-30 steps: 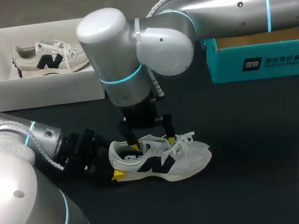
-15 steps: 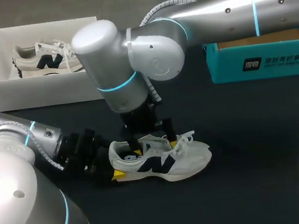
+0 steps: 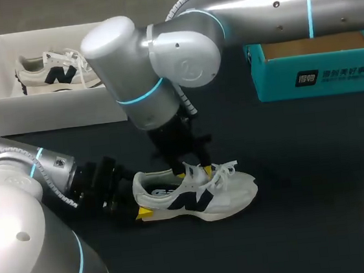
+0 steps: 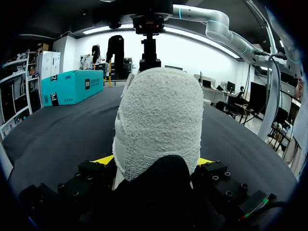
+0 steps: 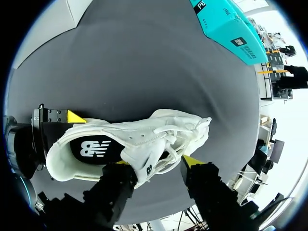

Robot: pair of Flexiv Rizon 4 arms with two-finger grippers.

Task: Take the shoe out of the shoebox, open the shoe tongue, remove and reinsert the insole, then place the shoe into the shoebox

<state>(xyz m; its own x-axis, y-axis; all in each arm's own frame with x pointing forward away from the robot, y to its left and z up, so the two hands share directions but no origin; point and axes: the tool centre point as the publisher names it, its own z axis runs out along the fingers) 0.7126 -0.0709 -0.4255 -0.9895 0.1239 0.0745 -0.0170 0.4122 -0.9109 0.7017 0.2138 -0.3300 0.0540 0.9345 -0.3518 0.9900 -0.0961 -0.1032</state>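
Step 1 looks done: the shoe (image 3: 201,196) lies on the table (image 3: 302,163), its back clamped in my left gripper (image 4: 154,163). My right gripper (image 3: 195,169) sits at the tongue (image 5: 144,151); I cannot tell if it grips. The insole (image 5: 91,149) is inside, and reboxing remains.

Teal box (image 3: 315,73) on black table (image 3: 309,227)

My left arm (image 3: 29,169) lies low and comes in from the side – the left gripper (image 4: 154,162) clamps the shoe (image 3: 230,193) at its heel. My right arm (image 3: 265,0) reaches across, wrist bent down – the right gripper (image 3: 197,171) points downward.
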